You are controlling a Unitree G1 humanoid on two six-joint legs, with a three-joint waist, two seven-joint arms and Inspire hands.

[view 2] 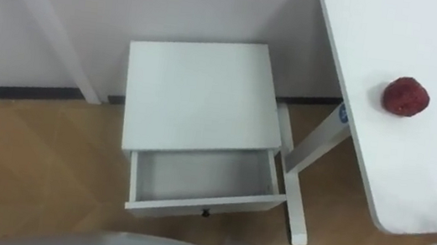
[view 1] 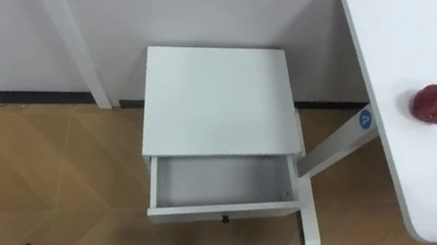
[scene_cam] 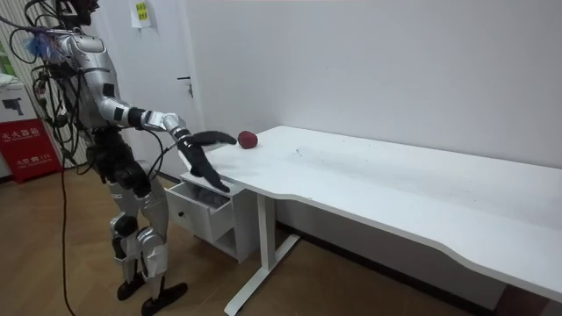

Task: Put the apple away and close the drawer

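Right hand [scene_cam: 215,138], as I judge it from the body in the room view, is held out level with the desk top at the left of that frame. Its fingers are straight and flat and hold nothing. The other side of the same open hand [scene_cam: 206,168] sits just under them, angled toward the lower right, also straight and empty. Only one wrist shows there, so which hand this is remains a judgement, not a certainty.

In the eye views, the small white cabinet [view 1: 217,97] stands in the centre of the frame against the wall. Its drawer [view 1: 224,210] is pulled out toward the bottom edge and is bare inside.

At the upper right the apple [view 1: 435,104] rests on the white desk [view 1: 412,190], near the desk's end. It is well apart from the drawer and higher than it.

The coming move turns on the gap between the right hand and the apple. In the room view the apple lies just beyond that hand's fingertips, to their right and at about the same height. That hand's upper side is the nearer one, while the lower side points away toward the drawer.

The apple is roundish, so it has no long axis to line up with. A short reach to the right over the desk's end looks enough, with the fingers then curling round it. Flat fingers arriving first could nudge it into a roll.
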